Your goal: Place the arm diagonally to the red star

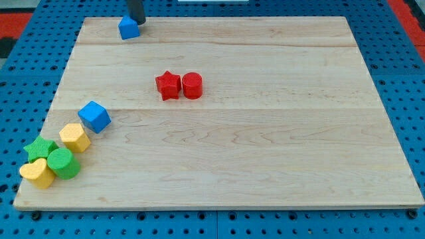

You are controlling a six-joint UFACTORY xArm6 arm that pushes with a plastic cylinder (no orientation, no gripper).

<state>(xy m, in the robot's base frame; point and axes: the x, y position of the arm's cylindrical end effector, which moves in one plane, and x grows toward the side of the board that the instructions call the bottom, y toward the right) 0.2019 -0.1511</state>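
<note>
My tip (137, 22): bare rod end, holding nothing, at the board's (265, 166) top edge, touching a small blue block (129, 28). Red star (169, 85): mid-board, well below and right of the tip, touching a red cylinder (192, 85) on its right.

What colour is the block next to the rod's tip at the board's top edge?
Blue: the block beside my tip, shown in the camera view.

No readable text, labels, numbers or signs — blocks, board, surround all unmarked.
</note>
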